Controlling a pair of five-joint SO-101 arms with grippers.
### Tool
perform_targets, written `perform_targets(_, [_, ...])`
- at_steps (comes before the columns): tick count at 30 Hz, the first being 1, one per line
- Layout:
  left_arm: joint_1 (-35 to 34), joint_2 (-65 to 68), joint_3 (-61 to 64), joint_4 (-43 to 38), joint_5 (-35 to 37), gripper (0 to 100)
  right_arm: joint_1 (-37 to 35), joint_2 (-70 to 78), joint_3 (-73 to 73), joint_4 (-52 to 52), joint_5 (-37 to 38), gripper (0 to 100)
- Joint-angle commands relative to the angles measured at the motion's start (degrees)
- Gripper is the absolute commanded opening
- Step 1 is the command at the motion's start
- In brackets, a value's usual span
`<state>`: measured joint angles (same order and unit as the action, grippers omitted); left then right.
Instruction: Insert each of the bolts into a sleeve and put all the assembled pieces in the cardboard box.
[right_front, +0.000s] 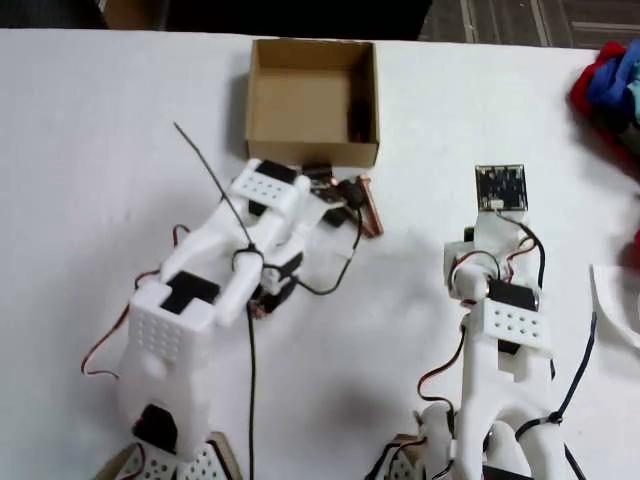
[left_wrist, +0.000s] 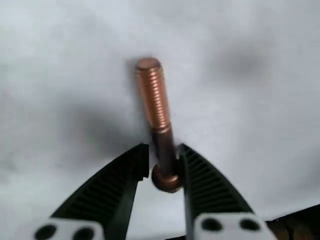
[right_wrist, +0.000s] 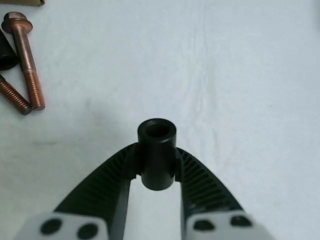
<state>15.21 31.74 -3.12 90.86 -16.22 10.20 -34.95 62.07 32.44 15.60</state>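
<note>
And there it was: the left gripper (left_wrist: 163, 152) was clamped tight on a copper bolt (left_wrist: 154, 95). It pinched the smooth shank just above the head, with the threaded end sticking out ahead over the tabletop (left_wrist: 260, 100). All this sat well in front of the cardboard box (right_front: 310, 153), toward its left side, and the box itself stood at the far edge of the tabletop. Over toward the right edge, the right gripper (right_wrist: 157, 151) had a black sleeve (right_wrist: 157, 134) squeezed between its fingers, open bore facing the camera. A spare bolt (right_wrist: 24, 60) lay on the tabletop well off to one side, near the box.
</note>
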Motion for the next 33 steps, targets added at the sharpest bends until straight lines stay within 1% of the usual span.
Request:
perform_targets(1, [-0.53, -0.44, 0.4, -0.7, -4.57, 2, 0.48, -2.95, -2.64, -1.01, -0.26, 2.2])
perform_targets(2, [-0.53, -0.44, 0.22, -0.44, -6.95, 3, 0.48, -2.95, -2.64, -1.01, -0.26, 2.2])
perform_targets(3, [-0.53, -0.53, 0.13, -0.35, -10.29, 3, 0.48, -2.95, -2.64, -1.01, -0.26, 2.2])
perform_targets(6, [-0.44, -1.14, 0.04, 0.44, -24.44, 3, 0.48, -2.95, -2.64, -1.01, -0.26, 2.2])
perform_targets(8, [-0.44, -0.97, -2.24, 3.43, -33.14, 3, 0.48, -2.95, -2.64, -1.1, -0.26, 2.2])
perform_targets(10, [-0.53, -1.05, -6.37, 6.33, -39.03, 3, 0.48, -2.95, -2.64, -1.1, -0.26, 2.2])
perform_targets(11, [-0.62, -1.05, -9.27, 7.65, -40.09, 3, 0.48, -2.95, -2.64, -1.1, -0.26, 2.2])
perform_targets(15, [-0.97, -0.53, -21.32, 10.46, -40.09, 3, 0.48, -2.95, -2.64, -1.1, -0.26, 2.2])
perform_targets(19, [-0.62, -0.35, -23.16, 9.76, -39.65, 3, 0.48, -2.95, -2.64, -1.1, -0.26, 2.2])
perform_targets(21, [-0.62, 0.44, -23.16, 9.76, -36.13, 8, 0.48, -2.95, -2.64, -1.1, -0.26, 2.2])
perform_targets(24, [-1.05, 3.87, -23.34, 9.76, -32.53, 23, 0.48, -2.95, -2.64, -1.1, -0.26, 2.2])
perform_targets(25, [-1.23, 4.92, -23.6, 9.76, -32.18, 25, 0.48, -2.95, -2.64, -1.1, -0.26, 2.2])
perform_targets(29, [-1.58, 5.8, -23.78, 6.59, -31.82, 18, 0.48, -2.95, -2.64, -1.1, -0.26, 2.2])
perform_targets(31, [-1.49, 4.4, -23.78, 6.77, -31.21, 14, 0.48, -2.95, -2.64, -1.1, -0.26, 2.2])
perform_targets(33, [-1.05, 1.93, -23.6, 9.05, -26.37, 11, 0.48, -2.95, -2.64, -1.1, -0.26, 2.2])
